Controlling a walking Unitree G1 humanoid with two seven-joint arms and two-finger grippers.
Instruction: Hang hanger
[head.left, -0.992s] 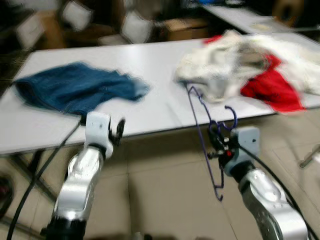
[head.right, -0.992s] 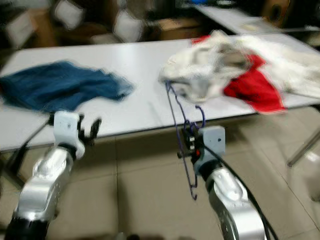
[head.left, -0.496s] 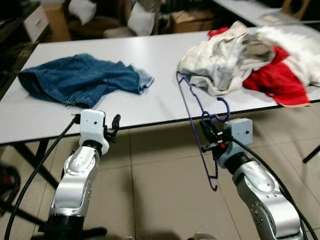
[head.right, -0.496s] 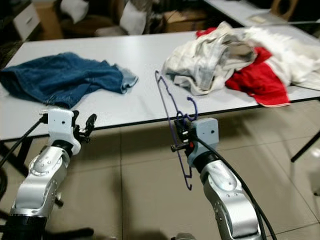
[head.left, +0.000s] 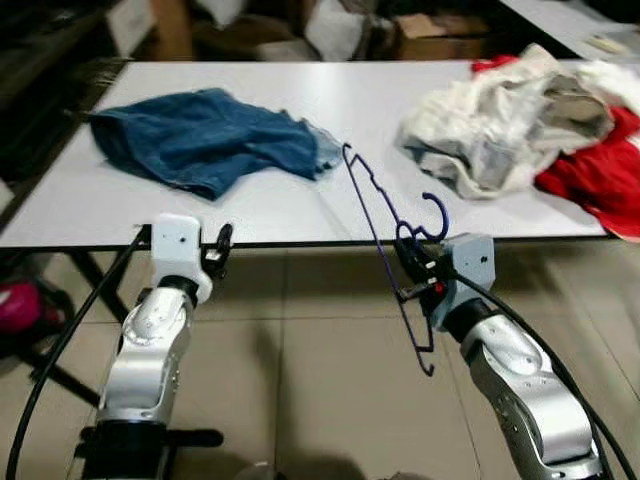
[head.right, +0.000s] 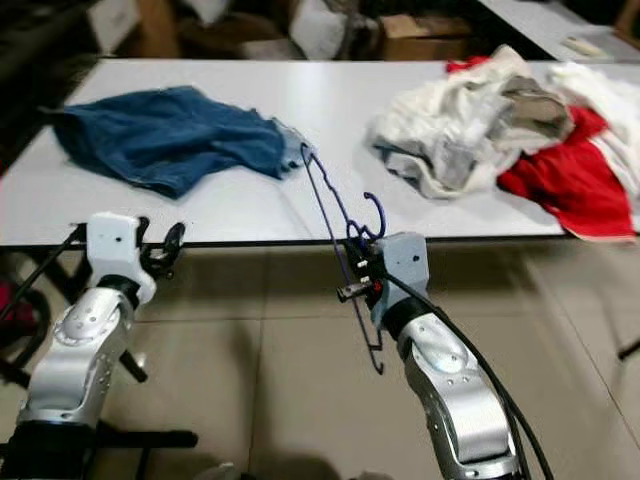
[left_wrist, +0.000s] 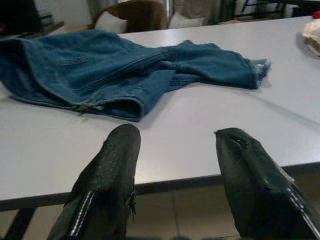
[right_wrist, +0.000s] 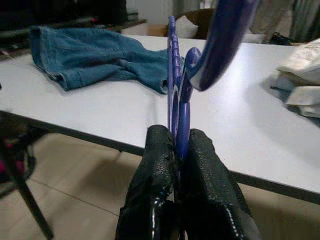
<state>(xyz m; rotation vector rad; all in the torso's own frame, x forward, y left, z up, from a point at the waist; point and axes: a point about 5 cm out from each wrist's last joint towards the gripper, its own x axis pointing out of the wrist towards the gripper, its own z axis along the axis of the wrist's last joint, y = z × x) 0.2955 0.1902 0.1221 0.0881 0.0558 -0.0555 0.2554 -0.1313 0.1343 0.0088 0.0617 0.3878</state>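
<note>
A thin purple hanger (head.left: 385, 240) is held upright in front of the white table (head.left: 250, 205), its hook curling near the table's front edge. My right gripper (head.left: 415, 275) is shut on the hanger (right_wrist: 176, 105) near the hook's base, below the table edge. My left gripper (head.left: 220, 250) stands open at the table's front edge, its fingers (left_wrist: 112, 170) apart with nothing between them. Blue jeans (head.left: 205, 140) lie crumpled on the table beyond the left gripper.
A pile of white clothes (head.left: 500, 125) and a red garment (head.left: 590, 180) lie on the table's right part. Boxes and chairs stand in the dark behind the table. Black table legs (head.left: 90, 290) and a pink object (head.left: 20, 305) are at the left, over a tiled floor.
The camera has turned left, so the whole scene has shifted right and the jeans sit nearer the middle. Both grippers have moved; the right one still holds the hanger.
</note>
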